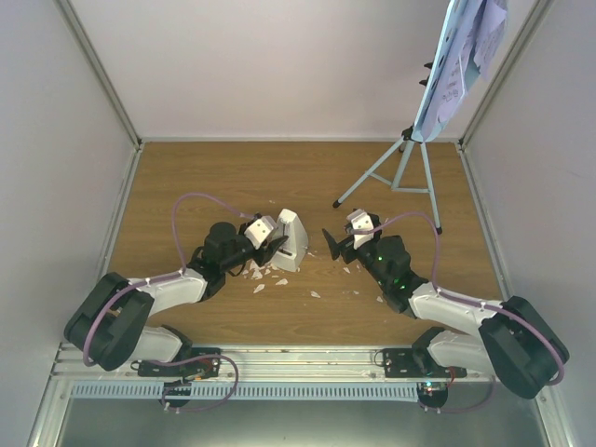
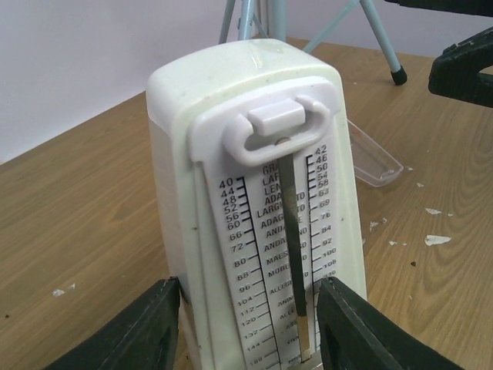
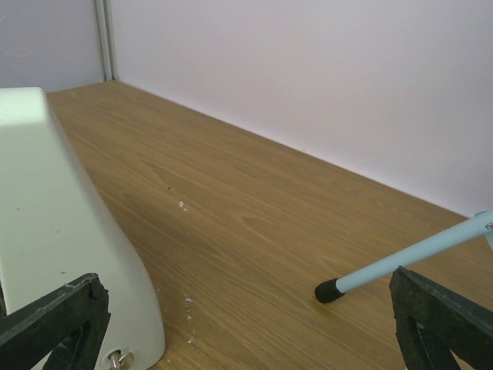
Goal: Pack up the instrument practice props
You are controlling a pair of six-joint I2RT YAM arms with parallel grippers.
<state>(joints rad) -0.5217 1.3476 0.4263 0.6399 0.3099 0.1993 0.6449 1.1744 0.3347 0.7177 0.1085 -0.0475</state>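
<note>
The white pyramid metronome (image 1: 291,240) stands upright mid-table, its tempo scale and pendulum facing the left wrist camera (image 2: 262,216). My left gripper (image 1: 271,244) (image 2: 250,324) is half open in front of it, a black finger (image 2: 131,331) on each side of the pendulum. The clear tapered cover (image 2: 376,162) lies flat on the table behind the metronome. My right gripper (image 1: 332,244) (image 3: 246,324) stands open and holds nothing, just right of the metronome (image 3: 69,231). The pale-blue music stand (image 1: 402,169) stands at the back right, with sheet music pages (image 1: 473,42) on its tray.
Small white crumbs (image 1: 265,275) (image 2: 435,240) lie scattered around the metronome and between the arms. A stand leg with a black foot (image 3: 330,290) reaches close to my right gripper. White walls (image 1: 279,65) enclose the wooden table on three sides.
</note>
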